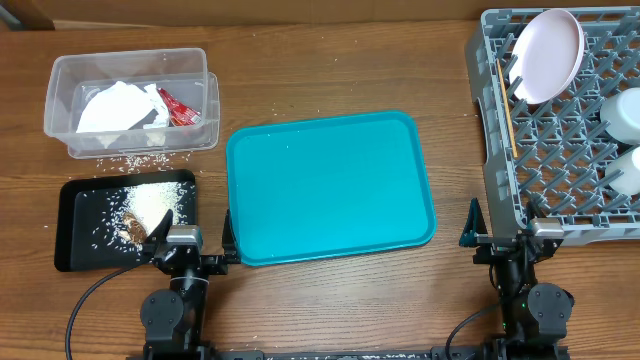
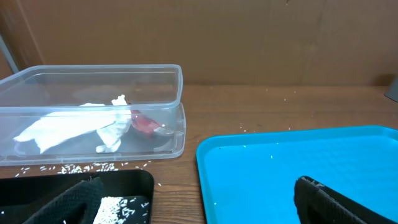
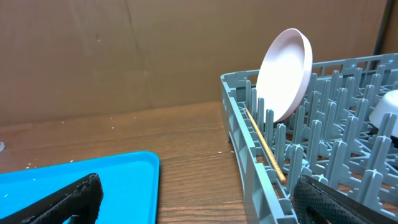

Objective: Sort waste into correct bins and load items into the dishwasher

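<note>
The wooden table (image 1: 330,70) has its widest bare stretch along the far edge, between the bins on the left and the rack on the right. The grey dish rack (image 1: 565,165) fills the right side and runs past the frame's right edge; its left wall faces a strip of bare wood. The teal tray (image 1: 330,190) lies empty in the middle, and its left rim stands just beside the black tray (image 1: 80,215), with only a narrow gap of wood between them. The clear tub (image 1: 128,56) sits at the far left, near the black tray's far edge but not touching it. The round white plate (image 1: 546,55) stands tilted on edge among the pegs in the rack's far left corner. Two more white dishes (image 1: 622,115) rest further right and are cut by the frame, so their kind cannot be told. The chopsticks (image 1: 507,105) lie along the inside of the rack's left wall. The crumpled napkin (image 1: 115,108) lies in the tub with the red wrapper (image 1: 178,108) beside it on the right. White rice (image 1: 150,203) is heaped in the black tray with brown scraps (image 1: 133,232) at its near side, and loose grains (image 1: 130,160) dot the wood in front of the tub. The left gripper (image 1: 195,238) is raised at the near edge, its fingers spread wide and empty, one over the black tray and one at the teal rim. The right gripper (image 1: 505,232) is likewise spread wide and empty at the rack's near left corner.
</note>
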